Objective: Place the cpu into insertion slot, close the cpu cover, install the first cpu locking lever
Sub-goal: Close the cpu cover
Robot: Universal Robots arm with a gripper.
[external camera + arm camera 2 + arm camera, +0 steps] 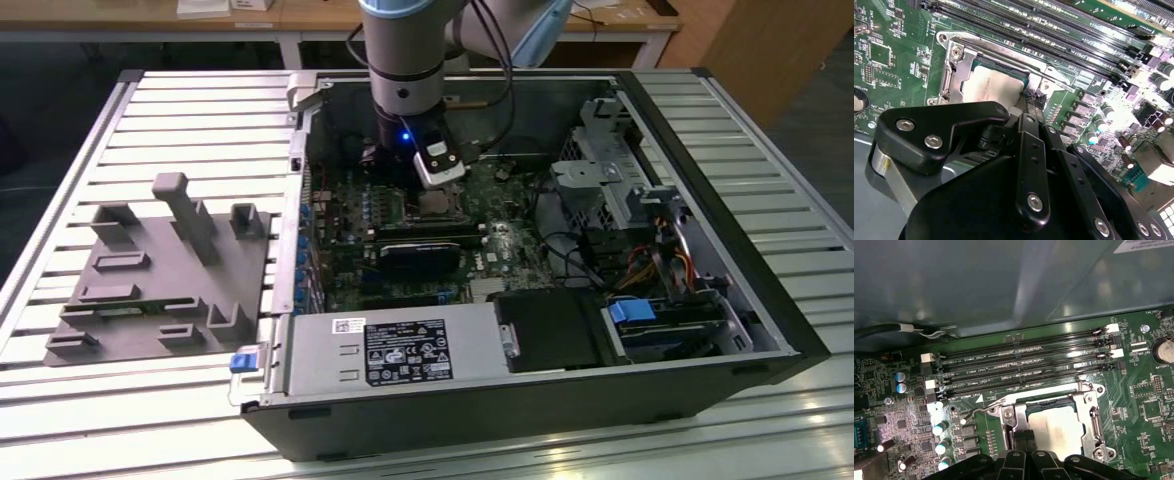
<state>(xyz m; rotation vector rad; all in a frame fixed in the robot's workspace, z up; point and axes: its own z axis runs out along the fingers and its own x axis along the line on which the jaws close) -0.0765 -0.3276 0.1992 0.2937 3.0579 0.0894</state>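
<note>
— Well, seen the cpu (1056,426) yet?
— Seated in the socket on the motherboard (1144,405), dull grey top showing through the square window of the cpu cover (1093,410). Cover lying flat over it in both wrist views.
— And the gripper (1024,440)?
— Down inside the open computer case (534,410), right at the socket's edge, just beside the cpu. Fingertips (1019,441) pressed close, barely a seam between.
— Touching the cover?
— Cannot tell; contact hidden behind the black finger links.
— Any sign of the locking lever (981,411)?
— Thin bent wire, jutting from a socket corner toward the capacitors (940,429). Latched or free, hard to say.
— Around the socket?
— Long memory slots (1024,367) alongside, parallel to one edge of the cover.
— Outside the case?
— Slatted table (80,130) underneath, and a grey fixture block (160,270) on it, toward the exterior view's left, just beside the case. Inside, a power supply (400,350) along the near wall.
</note>
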